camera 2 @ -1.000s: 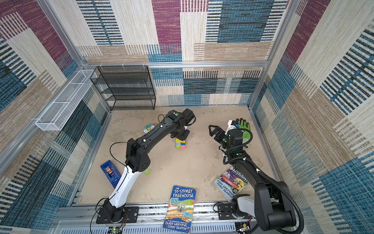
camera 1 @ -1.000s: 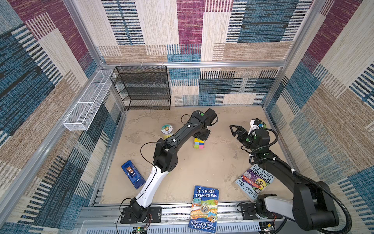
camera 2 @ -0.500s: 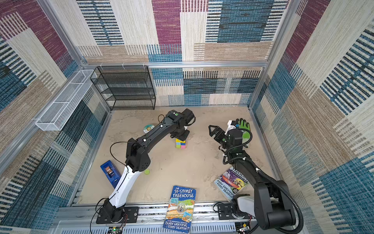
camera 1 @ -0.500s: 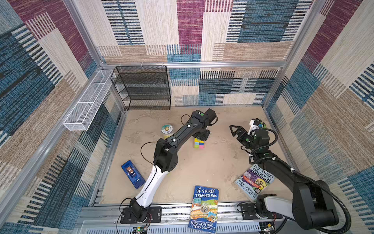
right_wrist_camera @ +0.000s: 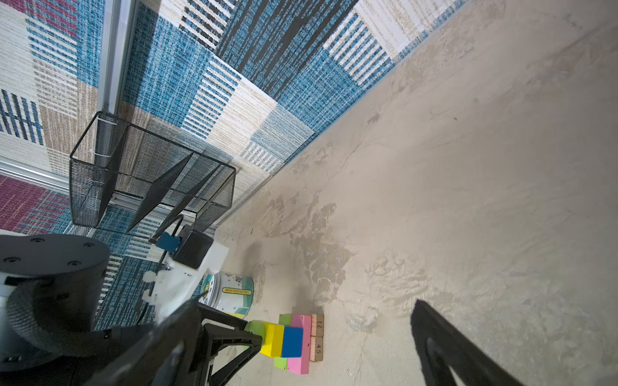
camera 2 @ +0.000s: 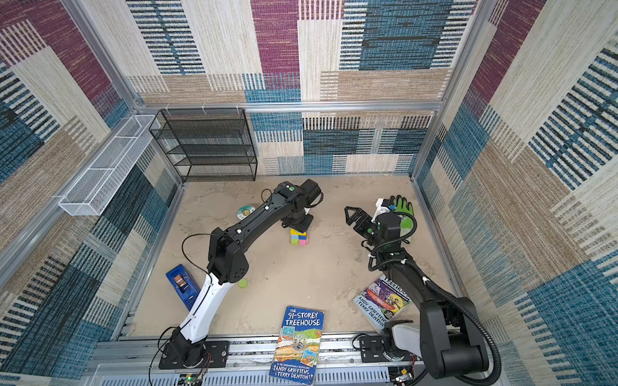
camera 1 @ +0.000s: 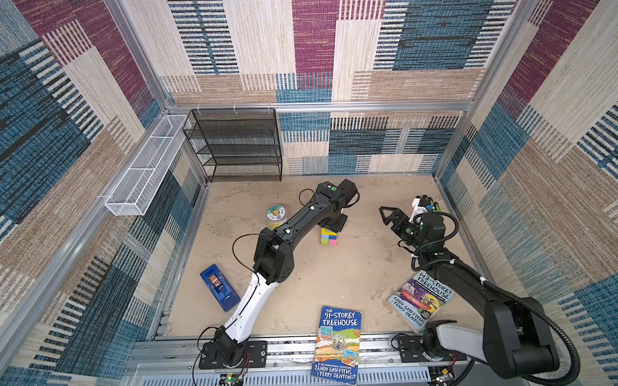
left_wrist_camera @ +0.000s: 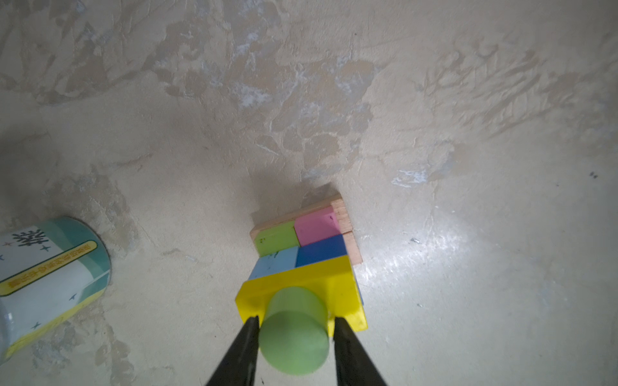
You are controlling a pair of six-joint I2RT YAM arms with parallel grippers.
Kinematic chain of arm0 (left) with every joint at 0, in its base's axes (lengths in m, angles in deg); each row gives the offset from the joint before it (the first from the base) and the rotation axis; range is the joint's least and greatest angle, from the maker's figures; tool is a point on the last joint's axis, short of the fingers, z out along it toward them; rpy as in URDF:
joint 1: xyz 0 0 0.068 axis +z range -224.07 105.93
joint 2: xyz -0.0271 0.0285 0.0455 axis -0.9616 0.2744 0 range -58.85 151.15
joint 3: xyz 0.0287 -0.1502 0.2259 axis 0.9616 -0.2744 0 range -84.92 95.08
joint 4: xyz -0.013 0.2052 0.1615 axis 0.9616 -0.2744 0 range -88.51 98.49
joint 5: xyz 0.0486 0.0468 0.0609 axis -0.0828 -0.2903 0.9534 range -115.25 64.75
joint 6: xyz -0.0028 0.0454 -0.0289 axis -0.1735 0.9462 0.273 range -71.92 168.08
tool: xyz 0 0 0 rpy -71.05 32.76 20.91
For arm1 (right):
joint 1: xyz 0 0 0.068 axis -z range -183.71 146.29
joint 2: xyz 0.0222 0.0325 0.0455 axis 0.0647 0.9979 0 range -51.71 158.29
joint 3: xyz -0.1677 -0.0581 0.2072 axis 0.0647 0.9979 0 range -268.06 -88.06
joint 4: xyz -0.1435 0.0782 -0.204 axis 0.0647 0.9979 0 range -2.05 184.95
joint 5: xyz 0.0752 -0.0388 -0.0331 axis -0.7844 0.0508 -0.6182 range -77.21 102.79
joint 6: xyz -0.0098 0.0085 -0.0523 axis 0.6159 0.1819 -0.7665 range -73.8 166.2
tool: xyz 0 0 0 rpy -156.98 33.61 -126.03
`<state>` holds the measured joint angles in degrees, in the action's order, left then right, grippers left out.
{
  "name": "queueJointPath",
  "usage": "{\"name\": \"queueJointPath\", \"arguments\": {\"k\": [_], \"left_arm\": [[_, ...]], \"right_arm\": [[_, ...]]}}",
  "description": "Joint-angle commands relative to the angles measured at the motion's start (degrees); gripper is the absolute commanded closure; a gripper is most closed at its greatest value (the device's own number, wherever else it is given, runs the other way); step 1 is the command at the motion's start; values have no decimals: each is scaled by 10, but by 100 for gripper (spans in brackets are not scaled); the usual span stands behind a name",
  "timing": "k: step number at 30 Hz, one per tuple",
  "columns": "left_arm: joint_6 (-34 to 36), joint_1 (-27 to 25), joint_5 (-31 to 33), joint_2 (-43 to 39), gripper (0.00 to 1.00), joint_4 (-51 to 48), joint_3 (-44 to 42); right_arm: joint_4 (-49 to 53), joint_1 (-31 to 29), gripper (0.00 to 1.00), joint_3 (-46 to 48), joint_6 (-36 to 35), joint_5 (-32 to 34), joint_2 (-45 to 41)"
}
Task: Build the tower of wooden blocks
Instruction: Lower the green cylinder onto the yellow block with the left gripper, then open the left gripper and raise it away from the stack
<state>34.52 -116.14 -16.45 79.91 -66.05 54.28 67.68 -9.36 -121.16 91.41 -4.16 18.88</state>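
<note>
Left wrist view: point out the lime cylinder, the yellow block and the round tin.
lime cylinder (left_wrist_camera: 293,341): left wrist view, round top face.
yellow block (left_wrist_camera: 347,290): left wrist view, bare top face beside the cylinder.
round tin (left_wrist_camera: 50,284): left wrist view, side wall.

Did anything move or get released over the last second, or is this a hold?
Nothing visibly changed in the top views. The left gripper stays over the tower, jaws flanking the lime cylinder on top. The right gripper stays open, off to the side.

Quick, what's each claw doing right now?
Left gripper: jaws flank the lime cylinder; grip cannot be told.
Right gripper: open, holding nothing.
</note>
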Motion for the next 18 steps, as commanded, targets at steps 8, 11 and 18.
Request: {"name": "queueJointPath", "arguments": {"k": [8, 11, 18], "left_arm": [[-8, 1, 6, 1, 55, -5, 5], [-8, 1, 6, 1, 53, -5, 9], [-9, 1, 4, -9, 46, -5, 13]], "right_arm": [[-20, 0, 0, -1, 6, -9, 0], [-21, 0, 0, -1, 7, -10, 0], [-22, 0, 0, 0, 8, -11, -1]]}}
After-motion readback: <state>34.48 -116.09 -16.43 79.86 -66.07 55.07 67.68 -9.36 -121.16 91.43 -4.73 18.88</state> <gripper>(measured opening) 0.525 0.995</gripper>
